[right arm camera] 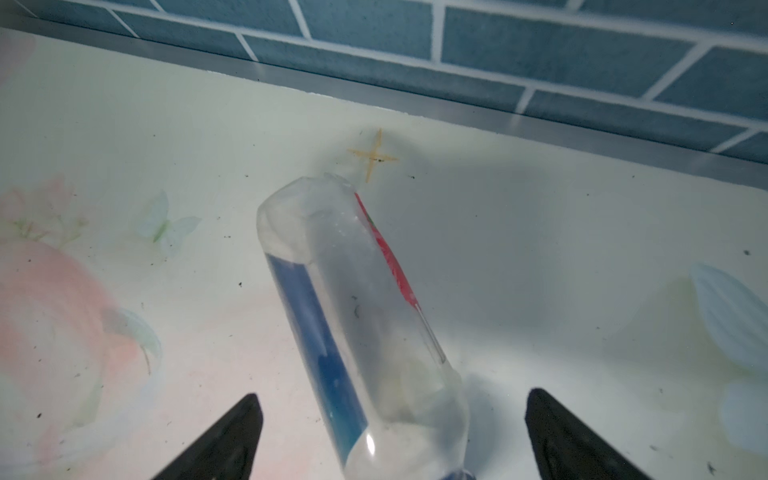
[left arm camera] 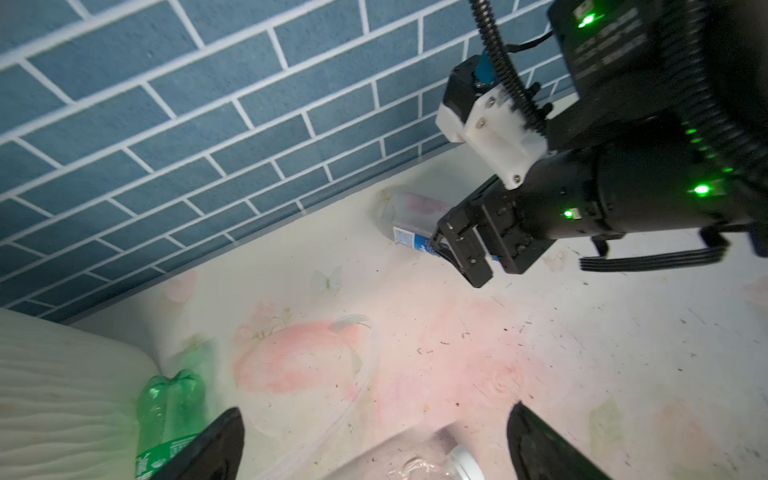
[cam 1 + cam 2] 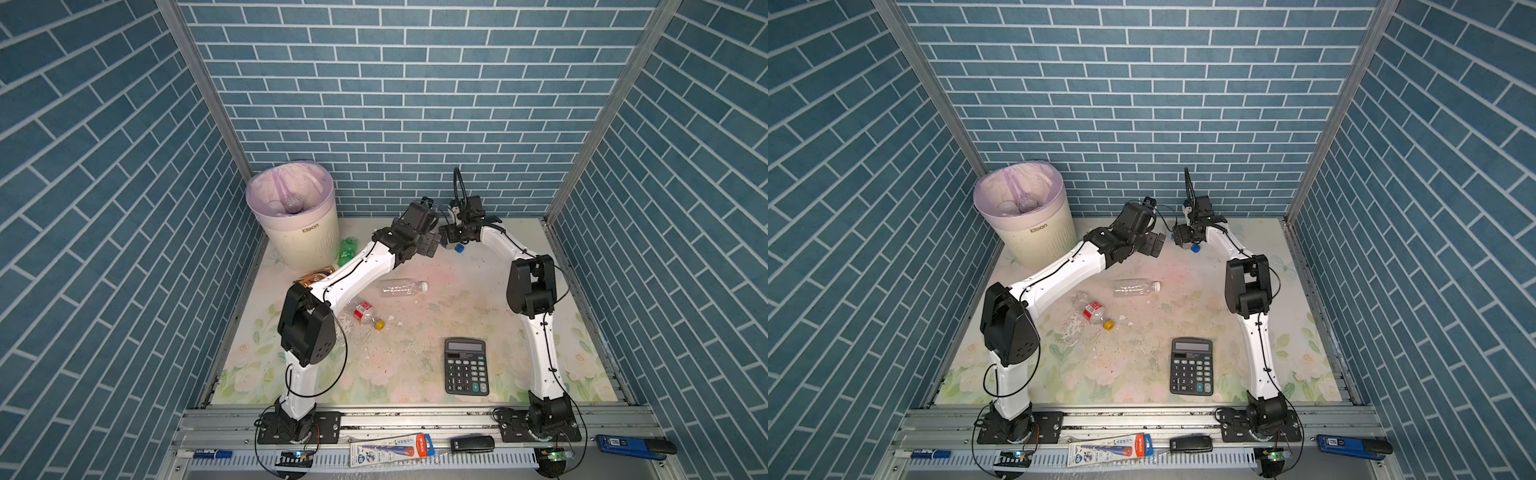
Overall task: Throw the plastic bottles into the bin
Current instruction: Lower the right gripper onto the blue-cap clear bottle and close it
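Open jaws over a bottle by the back wall
The right gripper straddles it; from above only its cap shows. The left gripper, also spread, holds nothing. The bin stands back-left.

Calculator: black, face up, near the tabletop's front edge, right of centre (floral covering, scuffed and speckled).
Metal rail beyond the front edge: blue marker, carded stationery pack, black oblong device, blue case.
Walls: blue brick pattern.
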`<state>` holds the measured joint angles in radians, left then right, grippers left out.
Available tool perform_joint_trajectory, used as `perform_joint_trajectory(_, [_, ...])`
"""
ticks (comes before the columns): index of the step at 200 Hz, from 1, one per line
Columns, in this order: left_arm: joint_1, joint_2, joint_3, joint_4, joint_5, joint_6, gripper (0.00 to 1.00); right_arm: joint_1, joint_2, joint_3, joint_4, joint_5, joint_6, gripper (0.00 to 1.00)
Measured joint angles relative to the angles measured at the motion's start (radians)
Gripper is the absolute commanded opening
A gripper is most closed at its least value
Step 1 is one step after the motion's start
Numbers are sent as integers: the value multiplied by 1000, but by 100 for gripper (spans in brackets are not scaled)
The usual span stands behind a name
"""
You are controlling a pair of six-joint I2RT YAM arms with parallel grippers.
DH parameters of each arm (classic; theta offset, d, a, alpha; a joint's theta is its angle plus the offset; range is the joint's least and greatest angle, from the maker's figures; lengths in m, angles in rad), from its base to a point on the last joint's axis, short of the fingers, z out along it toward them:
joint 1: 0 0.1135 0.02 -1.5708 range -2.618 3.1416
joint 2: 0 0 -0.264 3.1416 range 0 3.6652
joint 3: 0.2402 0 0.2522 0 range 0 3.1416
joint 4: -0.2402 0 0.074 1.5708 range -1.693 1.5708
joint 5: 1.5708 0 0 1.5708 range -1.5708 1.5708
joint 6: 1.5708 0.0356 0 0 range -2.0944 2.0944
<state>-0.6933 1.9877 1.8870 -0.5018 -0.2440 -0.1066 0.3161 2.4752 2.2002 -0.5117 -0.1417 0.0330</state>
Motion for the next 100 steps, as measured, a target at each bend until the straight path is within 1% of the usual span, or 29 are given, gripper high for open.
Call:
perform_joint_trajectory(21, [6, 34, 76, -33, 58, -53, 99, 2, 44, 47, -25, -8, -5, 93])
perform_joint_trajectory(36, [10, 37, 92, -39, 95, -79, 99, 3, 64, 58, -39, -12, -5, 89])
perform_joint_trajectory(59, [18, 33, 92, -39, 148, -117, 99, 8, 93, 67, -48, -12, -2, 80])
perform_joint_trajectory(79, [32, 33, 92, -37, 201, -159, 99, 12, 110, 80, -53, -9, -5, 69])
perform_joint_trajectory(94, [50, 33, 92, -31, 235, -189, 99, 13, 110, 82, -55, -8, -4, 64])
perform_joint_trajectory(100, [57, 33, 92, -30, 245, -200, 99, 13, 110, 82, -56, -8, -5, 60])
